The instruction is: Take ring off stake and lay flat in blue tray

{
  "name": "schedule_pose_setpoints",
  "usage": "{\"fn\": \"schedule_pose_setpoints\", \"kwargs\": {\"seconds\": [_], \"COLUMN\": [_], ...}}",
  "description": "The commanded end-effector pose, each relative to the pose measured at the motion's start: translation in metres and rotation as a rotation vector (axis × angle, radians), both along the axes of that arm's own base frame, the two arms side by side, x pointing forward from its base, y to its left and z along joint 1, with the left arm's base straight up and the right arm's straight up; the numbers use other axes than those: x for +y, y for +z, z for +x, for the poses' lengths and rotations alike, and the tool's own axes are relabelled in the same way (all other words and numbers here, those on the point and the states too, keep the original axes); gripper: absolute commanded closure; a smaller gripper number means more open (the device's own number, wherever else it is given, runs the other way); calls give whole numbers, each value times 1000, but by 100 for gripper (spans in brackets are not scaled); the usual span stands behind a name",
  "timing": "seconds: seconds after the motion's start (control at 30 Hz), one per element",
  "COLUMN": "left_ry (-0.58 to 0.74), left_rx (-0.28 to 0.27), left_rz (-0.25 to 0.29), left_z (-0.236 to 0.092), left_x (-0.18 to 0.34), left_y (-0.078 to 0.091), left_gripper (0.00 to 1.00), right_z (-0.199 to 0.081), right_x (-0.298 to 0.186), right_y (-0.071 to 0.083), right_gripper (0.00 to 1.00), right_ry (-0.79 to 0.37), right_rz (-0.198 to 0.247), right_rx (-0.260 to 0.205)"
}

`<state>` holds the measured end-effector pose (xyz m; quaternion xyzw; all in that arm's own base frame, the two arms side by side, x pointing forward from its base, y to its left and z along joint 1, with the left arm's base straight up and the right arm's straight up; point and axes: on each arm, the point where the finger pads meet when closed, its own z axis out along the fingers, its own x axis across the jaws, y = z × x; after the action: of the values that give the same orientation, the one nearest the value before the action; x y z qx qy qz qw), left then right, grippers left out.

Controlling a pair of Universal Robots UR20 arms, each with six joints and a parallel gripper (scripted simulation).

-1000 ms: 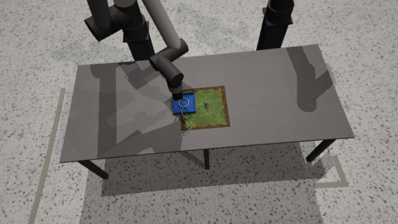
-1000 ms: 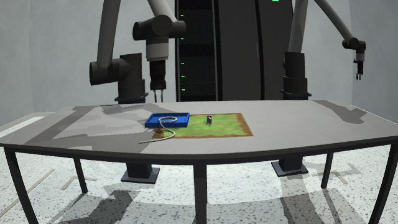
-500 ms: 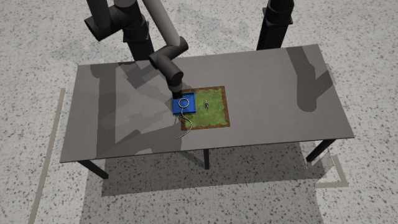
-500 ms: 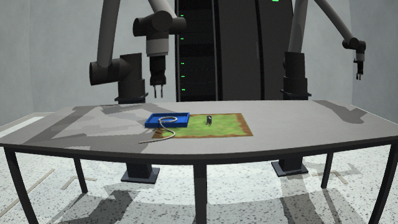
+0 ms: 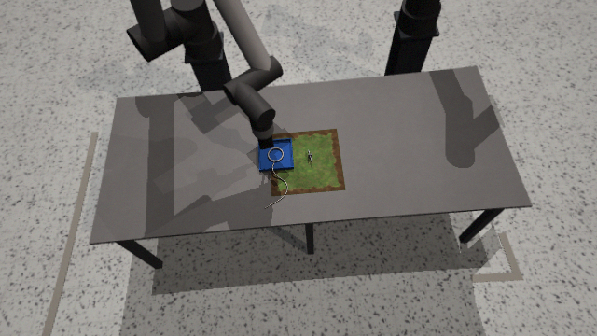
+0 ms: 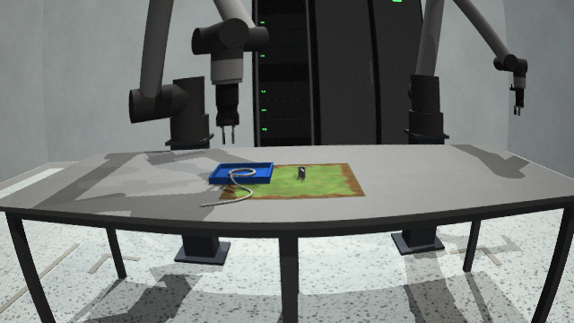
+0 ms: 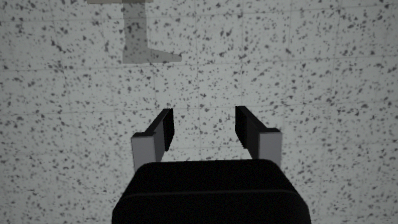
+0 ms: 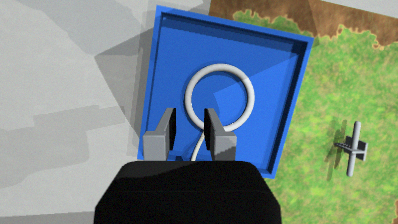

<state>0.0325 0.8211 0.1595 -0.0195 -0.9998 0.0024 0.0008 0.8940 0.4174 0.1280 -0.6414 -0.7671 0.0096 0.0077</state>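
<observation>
One ring [image 5: 269, 157] [image 6: 251, 175] [image 8: 188, 98] (pale, with a tail) lies in the blue tray [image 5: 277, 169] [image 6: 242, 180] [image 8: 278, 159]; both arms' fingers [image 6: 234, 135] stand apart, holding nothing.

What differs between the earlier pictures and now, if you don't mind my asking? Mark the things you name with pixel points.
The right jaws [image 5: 266, 143] [image 6: 229, 143] sit slightly higher than a second ago. Nothing was visibly grasped or released. The pale round ring [image 5: 283, 154] [image 6: 255, 171] [image 8: 251, 97] stayed inside the blue rectangular tray [image 5: 276, 169] [image 6: 242, 180] [image 8: 293, 102].
</observation>
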Motion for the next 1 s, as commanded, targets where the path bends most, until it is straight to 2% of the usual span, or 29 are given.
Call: {"fn": "schedule_pose_setpoints", "kwargs": {"seconds": [0.0, 0.13, 0.5, 0.67, 0.97], "left_ry": [0, 0, 0, 0, 0], "left_rx": [-2, -2, -2, -2, -2], "left_rz": [5, 5, 5, 5, 5], "left_z": [0, 0, 0, 0, 0], "left_x": [3, 3, 3, 3, 3], "left_y": [3, 3, 3, 3, 3], "left_gripper": [0, 0, 0, 0, 0], "right_z": [1, -2, -2, 0, 0], "right_x": [0, -1, -1, 0, 0], "right_y": [5, -3, -1, 5, 2], "right_gripper": [44, 44, 44, 44, 44], "right_ry": [2, 2, 2, 2, 2], "right_rz": [3, -2, -2, 3, 1], "right_rx": [-4, 3, 2, -4, -1]}}
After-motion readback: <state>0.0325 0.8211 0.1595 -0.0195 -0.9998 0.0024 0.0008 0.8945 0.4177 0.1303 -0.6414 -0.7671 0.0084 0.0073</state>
